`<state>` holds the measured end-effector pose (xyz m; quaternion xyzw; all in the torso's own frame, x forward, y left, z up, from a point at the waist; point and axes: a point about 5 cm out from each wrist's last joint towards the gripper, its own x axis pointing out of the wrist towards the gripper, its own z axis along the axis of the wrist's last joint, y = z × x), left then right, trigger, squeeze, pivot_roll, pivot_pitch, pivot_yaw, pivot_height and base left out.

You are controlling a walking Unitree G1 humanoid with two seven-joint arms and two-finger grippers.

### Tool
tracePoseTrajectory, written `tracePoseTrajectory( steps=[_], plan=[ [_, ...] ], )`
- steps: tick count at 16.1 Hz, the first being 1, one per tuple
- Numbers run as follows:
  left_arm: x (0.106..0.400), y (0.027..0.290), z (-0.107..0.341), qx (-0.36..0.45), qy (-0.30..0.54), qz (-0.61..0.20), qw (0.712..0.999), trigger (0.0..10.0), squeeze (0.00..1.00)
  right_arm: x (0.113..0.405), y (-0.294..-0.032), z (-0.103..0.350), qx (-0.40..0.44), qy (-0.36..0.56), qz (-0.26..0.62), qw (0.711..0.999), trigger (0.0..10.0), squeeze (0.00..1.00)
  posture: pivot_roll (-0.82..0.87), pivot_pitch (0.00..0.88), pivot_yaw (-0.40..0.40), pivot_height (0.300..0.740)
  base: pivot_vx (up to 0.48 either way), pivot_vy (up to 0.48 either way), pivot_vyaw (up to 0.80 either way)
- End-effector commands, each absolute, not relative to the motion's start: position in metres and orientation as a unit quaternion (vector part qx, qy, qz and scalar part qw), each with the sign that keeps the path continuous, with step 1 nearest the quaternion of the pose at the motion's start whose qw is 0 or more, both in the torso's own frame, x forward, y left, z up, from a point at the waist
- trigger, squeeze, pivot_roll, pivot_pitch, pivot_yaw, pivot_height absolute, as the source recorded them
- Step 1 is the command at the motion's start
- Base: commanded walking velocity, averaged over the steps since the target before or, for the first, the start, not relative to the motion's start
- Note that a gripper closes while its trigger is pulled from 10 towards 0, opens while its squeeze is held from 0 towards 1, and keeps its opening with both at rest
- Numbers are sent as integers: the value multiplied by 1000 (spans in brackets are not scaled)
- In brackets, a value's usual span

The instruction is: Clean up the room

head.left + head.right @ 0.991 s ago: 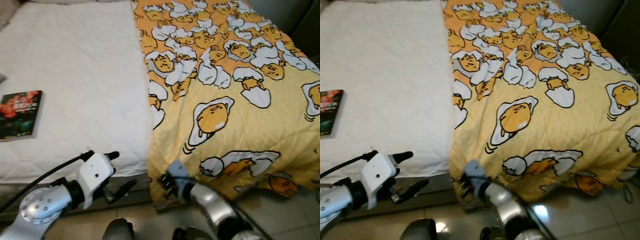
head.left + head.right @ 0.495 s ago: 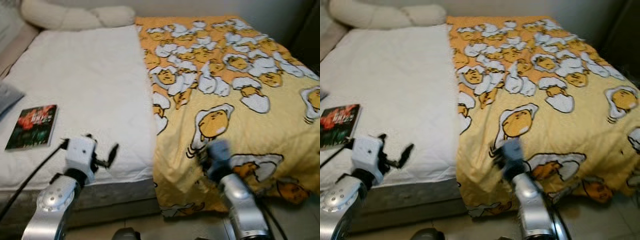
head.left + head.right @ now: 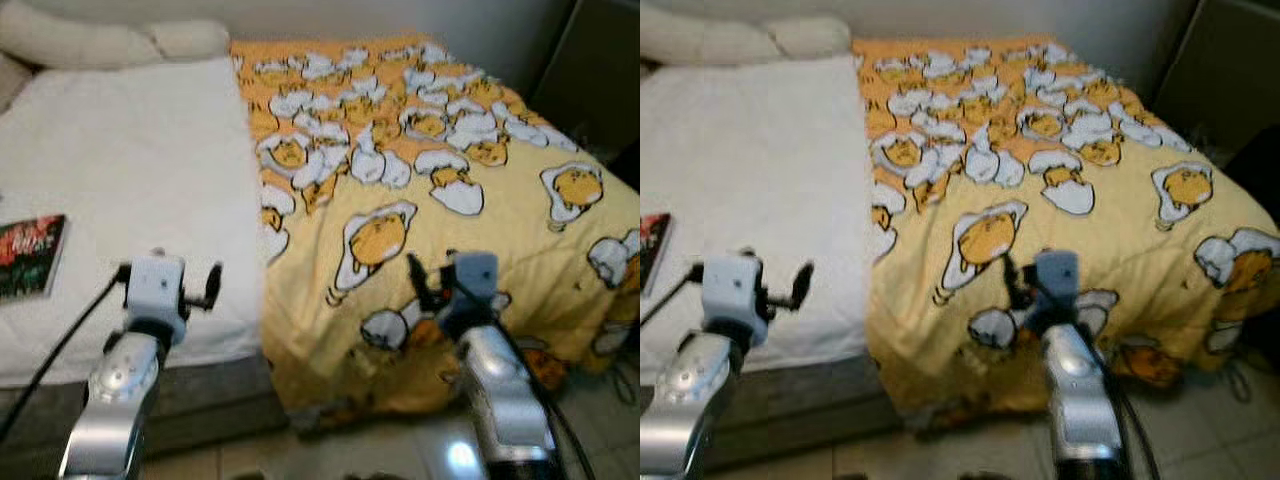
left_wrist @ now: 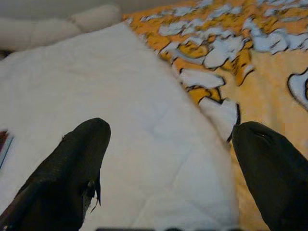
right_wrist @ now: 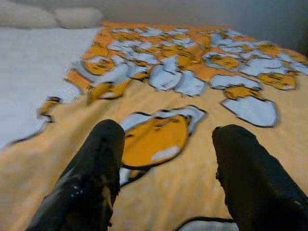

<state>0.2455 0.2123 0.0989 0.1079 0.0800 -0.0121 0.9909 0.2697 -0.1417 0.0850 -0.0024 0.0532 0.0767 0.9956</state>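
The yellow blanket point(image 3: 420, 200) covers the bed's right half, beyond the right gripper point(image 5: 166, 178), whose released jaws have risen from its hanging edge. The left gripper point(image 4: 168, 173), jaws spread, has lifted over the white mattress point(image 3: 120, 170); a book point(image 3: 28, 255) lies off to its left.

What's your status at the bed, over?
Left gripper open over white mattress. Right gripper open over yellow blanket, holding nothing. Book on mattress, left side.
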Motion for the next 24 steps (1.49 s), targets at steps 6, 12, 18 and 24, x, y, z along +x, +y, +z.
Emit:
tracePoseTrajectory(
  steps=[6, 12, 18, 24],
  plan=[
    [249, 218, 87, 105, 77, 13, 991, 10000, 318, 267, -137, 82, -10, 70, 92, 993, 10000, 0, 75, 0, -10, 740, 0, -462, 0],
    [256, 224, 84, 105, 67, 25, 992, 10000, 314, 267, -144, 72, 8, 91, 49, 995, 10000, 0, 74, 0, -21, 740, 0, -451, 0],
    [226, 227, 93, 107, 64, 36, 992, 10000, 294, 249, -158, 51, 21, 138, -25, 990, 10000, 0, 108, 0, -48, 740, 0, 0, -768],
    [214, 195, 85, 85, 67, -17, 994, 10000, 302, 234, -180, 47, -1, 133, -54, 990, 10000, 0, 41, 0, 5, 740, 0, 0, -756]
  ],
)
